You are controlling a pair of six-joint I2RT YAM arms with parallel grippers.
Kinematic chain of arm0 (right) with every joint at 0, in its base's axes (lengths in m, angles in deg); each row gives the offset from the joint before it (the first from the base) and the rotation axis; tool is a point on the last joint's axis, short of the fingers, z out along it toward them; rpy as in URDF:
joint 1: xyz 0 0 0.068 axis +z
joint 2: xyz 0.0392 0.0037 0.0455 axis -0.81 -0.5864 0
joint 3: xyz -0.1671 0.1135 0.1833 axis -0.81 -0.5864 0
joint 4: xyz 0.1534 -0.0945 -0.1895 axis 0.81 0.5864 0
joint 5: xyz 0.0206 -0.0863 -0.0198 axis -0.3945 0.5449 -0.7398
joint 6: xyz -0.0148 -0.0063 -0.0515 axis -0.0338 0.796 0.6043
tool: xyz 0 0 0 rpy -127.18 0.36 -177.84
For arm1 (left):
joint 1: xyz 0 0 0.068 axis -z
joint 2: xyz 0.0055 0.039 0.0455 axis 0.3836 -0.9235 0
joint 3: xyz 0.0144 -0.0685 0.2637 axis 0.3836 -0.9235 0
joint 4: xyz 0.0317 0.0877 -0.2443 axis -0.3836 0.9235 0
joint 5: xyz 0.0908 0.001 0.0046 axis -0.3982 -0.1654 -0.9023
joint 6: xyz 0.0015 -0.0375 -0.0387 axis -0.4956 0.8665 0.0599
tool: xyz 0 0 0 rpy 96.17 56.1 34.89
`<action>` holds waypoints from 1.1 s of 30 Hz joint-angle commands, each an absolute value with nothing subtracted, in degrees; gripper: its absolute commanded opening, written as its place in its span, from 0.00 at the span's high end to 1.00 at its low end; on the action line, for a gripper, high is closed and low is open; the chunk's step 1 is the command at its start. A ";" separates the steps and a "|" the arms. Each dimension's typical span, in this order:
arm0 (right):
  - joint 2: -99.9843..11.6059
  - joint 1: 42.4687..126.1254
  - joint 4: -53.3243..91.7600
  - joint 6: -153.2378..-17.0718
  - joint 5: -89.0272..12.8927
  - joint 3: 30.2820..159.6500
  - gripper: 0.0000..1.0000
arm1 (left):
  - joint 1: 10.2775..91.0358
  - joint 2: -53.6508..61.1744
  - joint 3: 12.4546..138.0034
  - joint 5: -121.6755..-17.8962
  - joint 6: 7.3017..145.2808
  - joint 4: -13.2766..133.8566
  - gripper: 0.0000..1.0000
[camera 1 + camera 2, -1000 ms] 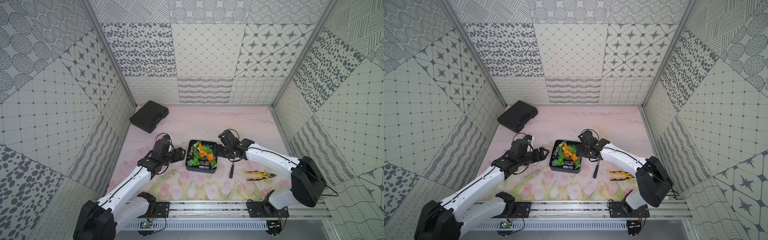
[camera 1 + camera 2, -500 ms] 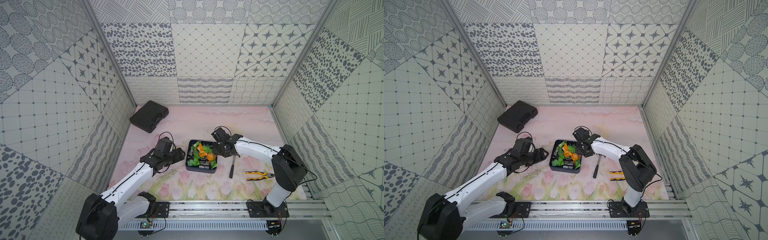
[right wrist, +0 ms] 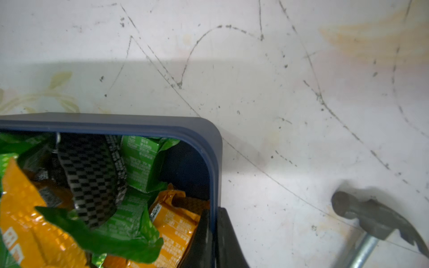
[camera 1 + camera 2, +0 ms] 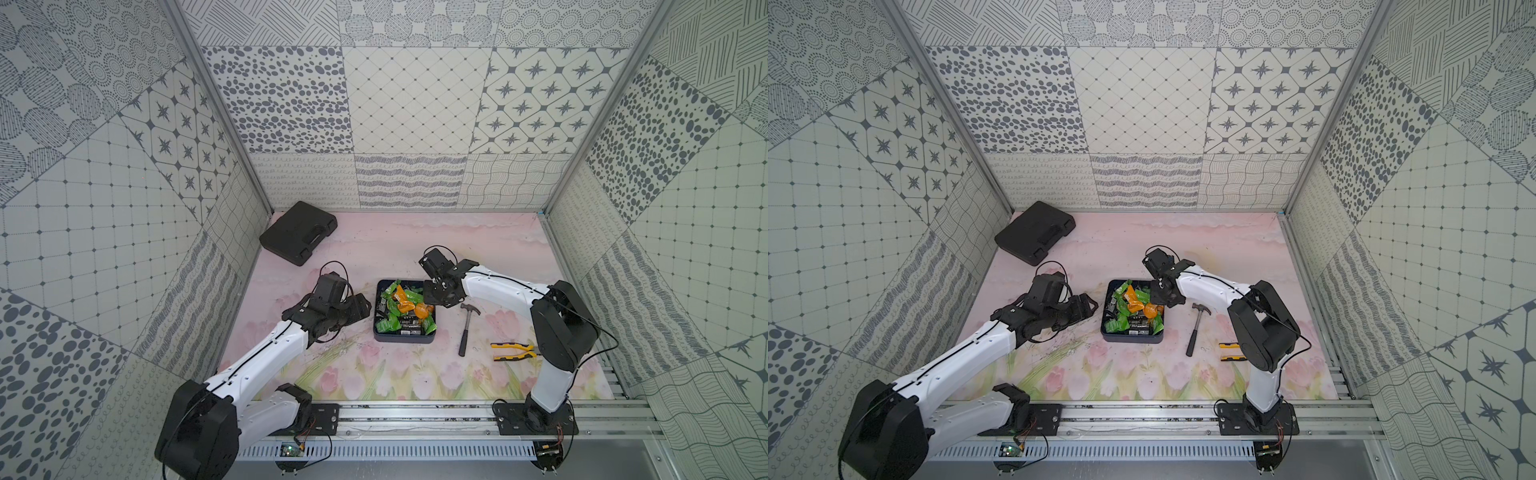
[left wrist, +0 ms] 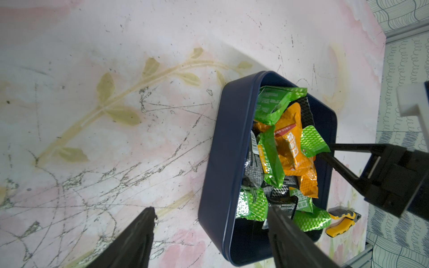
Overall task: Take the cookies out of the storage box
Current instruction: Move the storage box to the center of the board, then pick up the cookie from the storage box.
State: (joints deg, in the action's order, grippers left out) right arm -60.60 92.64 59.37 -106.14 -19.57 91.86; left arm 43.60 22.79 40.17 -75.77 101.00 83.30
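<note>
Right gripper (image 3: pixel 214 212) clamped on storage box (image 3: pixel 116 121) wall — cookies (image 3: pixel 23 208) just inside, left gripper (image 5: pixel 211 210) open at opposite wall

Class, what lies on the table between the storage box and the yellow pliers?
The hammer, touching neither storage box nor pliers; both top views show it.

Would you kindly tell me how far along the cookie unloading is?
Done: nothing yet; the cookies all sit in the storage box. In hand: the right claw is shut on the box's wall, the left claw open over the opposite wall. Left: getting all the cookies out.
</note>
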 commanded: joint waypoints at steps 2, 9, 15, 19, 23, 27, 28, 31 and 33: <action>-63.01 89.26 58.00 -102.07 -20.75 96.49 1.00 | 43.89 20.89 42.35 -74.62 100.65 84.17 0.20; -67.31 86.37 60.35 -98.39 -21.89 102.43 0.92 | 45.38 17.10 45.29 -73.58 101.87 82.43 0.21; -64.01 86.16 63.76 -94.93 -19.09 105.91 0.49 | 46.38 14.78 46.18 -73.73 106.76 79.56 0.22; -59.23 87.51 63.95 -90.04 -16.68 106.10 0.34 | 46.46 15.03 44.63 -75.70 112.86 76.97 0.22; -59.51 92.81 61.56 -78.47 -15.91 106.61 0.30 | 46.36 15.39 42.57 -78.10 120.02 75.84 0.22; -63.75 97.33 60.48 -70.45 -13.46 109.21 0.31 | 46.16 15.54 41.04 -78.72 124.45 76.06 0.22; -64.97 97.96 60.51 -69.38 -13.17 110.31 0.32 | 46.17 15.64 40.76 -78.83 125.12 76.51 0.22; -67.73 98.92 60.51 -68.28 -13.23 112.76 0.33 | 45.95 16.56 39.69 -79.19 126.65 77.43 0.22; -69.22 99.20 60.49 -68.06 -13.32 113.69 0.34 | 45.85 17.56 38.86 -79.78 127.43 77.83 0.22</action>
State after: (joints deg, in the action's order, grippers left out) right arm -67.31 99.72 61.53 -71.65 -14.89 111.86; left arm 46.06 16.17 40.21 -77.37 120.17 77.90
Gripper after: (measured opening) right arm 0.661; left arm 0.784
